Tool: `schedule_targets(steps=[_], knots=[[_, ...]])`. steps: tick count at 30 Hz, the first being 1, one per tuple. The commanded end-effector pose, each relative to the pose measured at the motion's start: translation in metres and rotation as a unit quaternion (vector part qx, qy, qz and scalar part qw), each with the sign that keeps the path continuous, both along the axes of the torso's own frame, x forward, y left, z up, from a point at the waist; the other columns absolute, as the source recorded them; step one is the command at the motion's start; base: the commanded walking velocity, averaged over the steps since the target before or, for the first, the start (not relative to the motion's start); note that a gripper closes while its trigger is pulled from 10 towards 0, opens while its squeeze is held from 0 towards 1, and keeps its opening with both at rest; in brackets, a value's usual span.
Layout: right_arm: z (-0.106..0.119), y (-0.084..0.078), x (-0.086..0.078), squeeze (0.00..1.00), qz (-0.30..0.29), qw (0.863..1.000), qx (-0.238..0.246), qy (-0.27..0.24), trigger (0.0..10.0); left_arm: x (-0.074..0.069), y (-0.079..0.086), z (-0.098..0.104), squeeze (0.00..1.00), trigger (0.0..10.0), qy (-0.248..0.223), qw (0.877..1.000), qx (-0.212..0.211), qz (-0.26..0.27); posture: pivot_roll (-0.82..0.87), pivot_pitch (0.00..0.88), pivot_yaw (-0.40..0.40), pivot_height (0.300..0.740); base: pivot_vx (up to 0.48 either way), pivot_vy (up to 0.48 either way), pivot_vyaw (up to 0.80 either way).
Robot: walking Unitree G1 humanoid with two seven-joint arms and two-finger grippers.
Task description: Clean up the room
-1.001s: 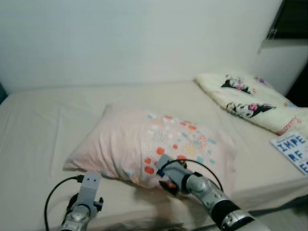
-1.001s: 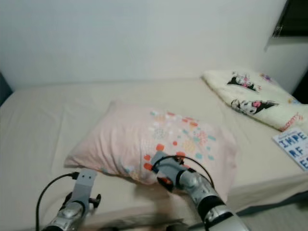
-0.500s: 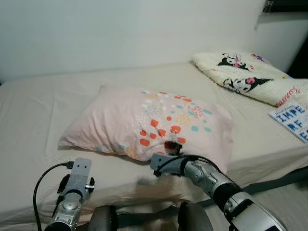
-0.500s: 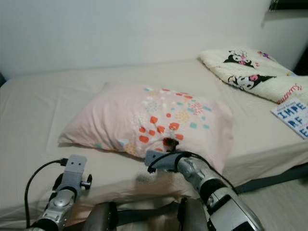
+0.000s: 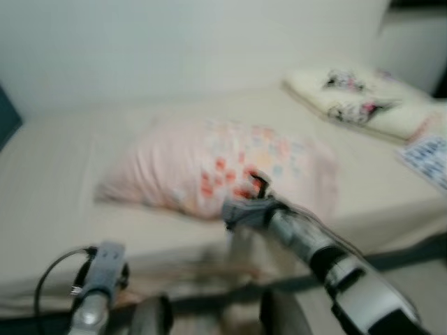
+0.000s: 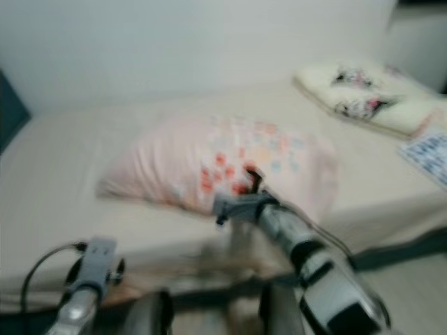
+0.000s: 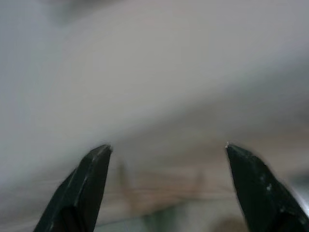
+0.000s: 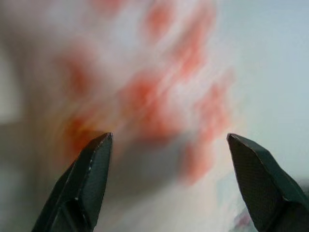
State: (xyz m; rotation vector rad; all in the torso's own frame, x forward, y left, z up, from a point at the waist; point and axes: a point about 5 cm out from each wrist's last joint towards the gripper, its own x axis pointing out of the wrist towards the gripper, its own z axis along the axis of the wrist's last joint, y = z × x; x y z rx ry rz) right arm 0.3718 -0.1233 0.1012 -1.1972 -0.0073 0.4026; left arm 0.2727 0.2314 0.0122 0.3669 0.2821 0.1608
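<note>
Lifted a little off the near edge of the pink pillow (image 5: 223, 171) on the bed (image 5: 49, 174): right gripper (image 8: 166, 145), fingers spread wide, gripping nothing. Left gripper (image 7: 166, 150) low by the mattress edge, fingers apart too. Blurred by walking; pillow not yet straightened, likely to grasp its near edge next.

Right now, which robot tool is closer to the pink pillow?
The right tool. It is open at the pillow's near edge, facing its orange dots. The left tool is open too, low by the bed's front edge, away from the pillow.
</note>
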Motion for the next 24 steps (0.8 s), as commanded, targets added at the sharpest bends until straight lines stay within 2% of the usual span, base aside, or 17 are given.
schedule_targets(steps=[1, 7, 16, 17, 18, 21, 22, 23, 24], knots=[[-0.004, 0.000, -0.002, 0.00, -0.012, 0.999, 0.030, 0.020, 10.0, -0.003, 0.000, -0.003, 0.00, 10.0, 0.009, 1.000, 0.004, -0.008, 0.14, 0.239, -0.057, 0.515, 0.000, 0.000, 0.00], [-0.002, 0.010, -0.002, 0.00, 0.005, 0.999, 0.049, 0.022, 10.0, 0.000, -0.003, 0.000, 0.00, 10.0, 0.008, 1.000, 0.007, -0.019, 0.13, 0.247, -0.045, 0.515, 0.000, 0.000, 0.00], [0.014, 0.015, 0.004, 0.00, 0.032, 0.999, 0.026, -0.026, 10.0, 0.000, -0.004, 0.002, 0.00, 10.0, -0.002, 1.000, 0.002, -0.018, 0.13, 0.261, -0.048, 0.515, 0.000, 0.000, 0.00], [0.036, 0.025, 0.011, 0.00, 0.068, 0.995, 0.023, -0.063, 10.0, 0.002, 0.001, 0.014, 0.00, 10.0, -0.032, 0.999, -0.003, -0.005, 0.15, 0.282, -0.052, 0.515, 0.000, 0.000, 0.00], [0.046, 0.031, 0.014, 0.00, 0.084, 0.993, 0.025, -0.076, 10.0, 0.004, 0.004, 0.022, 0.00, 10.0, -0.048, 0.999, -0.004, -0.001, 0.15, 0.288, -0.052, 0.515, 0.000, 0.000, 0.00], [0.055, 0.036, 0.016, 0.00, 0.100, 0.991, 0.026, -0.087, 10.0, 0.006, 0.007, 0.029, 0.00, 10.0, -0.062, 0.998, -0.002, 0.001, 0.16, 0.293, -0.053, 0.515, 0.000, 0.000, 0.00], [0.076, 0.050, 0.019, 0.00, 0.135, 0.984, 0.023, -0.112, 10.0, 0.012, 0.013, 0.045, 0.00, 10.0, -0.092, 0.996, 0.004, 0.007, 0.17, 0.308, -0.056, 0.515, 0.000, 0.000, 0.00], [0.076, 0.050, 0.019, 0.00, 0.135, 0.984, 0.023, -0.112, 10.0, 0.012, 0.013, 0.045, 0.00, 10.0, -0.092, 0.996, 0.004, 0.007, 0.17, 0.308, -0.056, 0.515, 0.000, 0.000, 0.00], [0.087, 0.058, 0.020, 0.00, 0.154, 0.980, 0.024, -0.122, 10.0, 0.016, 0.016, 0.054, 0.00, 10.0, -0.106, 0.994, 0.008, 0.008, 0.17, 0.310, -0.056, 0.515, 0.000, 0.000, 0.00]])
